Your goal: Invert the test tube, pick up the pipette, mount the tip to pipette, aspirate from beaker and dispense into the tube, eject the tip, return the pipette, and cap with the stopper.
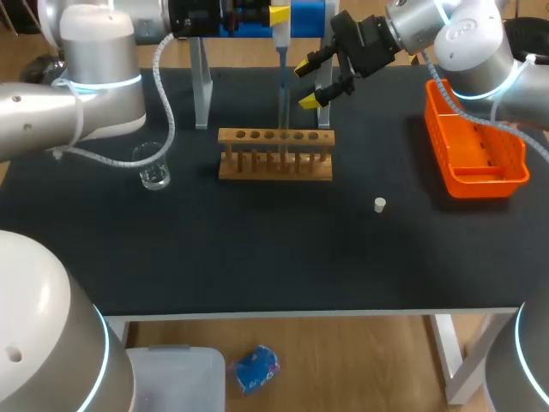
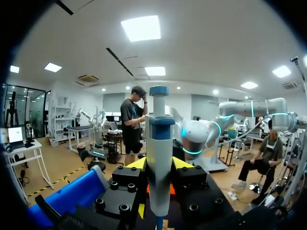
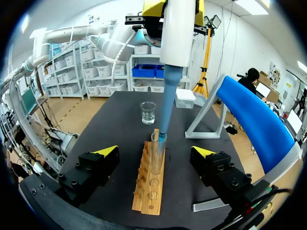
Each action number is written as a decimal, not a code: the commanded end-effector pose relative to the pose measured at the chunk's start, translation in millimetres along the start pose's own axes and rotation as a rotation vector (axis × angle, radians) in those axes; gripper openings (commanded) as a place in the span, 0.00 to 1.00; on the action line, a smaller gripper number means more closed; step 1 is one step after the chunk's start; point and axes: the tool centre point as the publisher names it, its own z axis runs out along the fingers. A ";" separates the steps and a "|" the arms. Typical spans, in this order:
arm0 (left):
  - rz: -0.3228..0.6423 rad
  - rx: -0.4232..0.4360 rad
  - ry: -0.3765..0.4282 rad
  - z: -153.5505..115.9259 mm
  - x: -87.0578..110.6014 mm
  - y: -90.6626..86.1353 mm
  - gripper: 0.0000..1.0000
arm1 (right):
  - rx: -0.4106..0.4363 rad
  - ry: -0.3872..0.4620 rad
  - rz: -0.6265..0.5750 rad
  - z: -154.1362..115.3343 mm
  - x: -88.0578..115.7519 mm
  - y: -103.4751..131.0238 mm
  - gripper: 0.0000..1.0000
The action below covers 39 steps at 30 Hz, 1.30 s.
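white pipette point(image 3: 178, 33), blue shaft point(image 3: 165, 105), upright.

Right tool point(image 3: 156, 158) wide open, one finger on each side of the wooden rack point(image 3: 148, 199), neither touching it. Test tube point(image 3: 156, 155) stands upright in the rack. Left tool point(image 3: 175, 7) grips the pipette point(image 3: 177, 43) from the side, vertical. Its blue tip point(image 3: 166, 108) ends at the tube mouth. Beaker point(image 3: 147, 112) beyond the rack on the dark surface point(image 3: 110, 124). Blue stand point(image 3: 254, 120) off to one side.
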 end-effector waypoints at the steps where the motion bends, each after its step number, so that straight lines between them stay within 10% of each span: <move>1: 0.000 0.002 0.000 1.3 -0.8 2.1 0.00 | 0.001 0.005 0.000 -1.2 -0.8 -0.1 1.00; 39: -0.002 0.002 -0.010 4.7 2.1 9.0 0.00 | 0.001 0.005 0.000 -1.2 -0.8 -0.1 1.00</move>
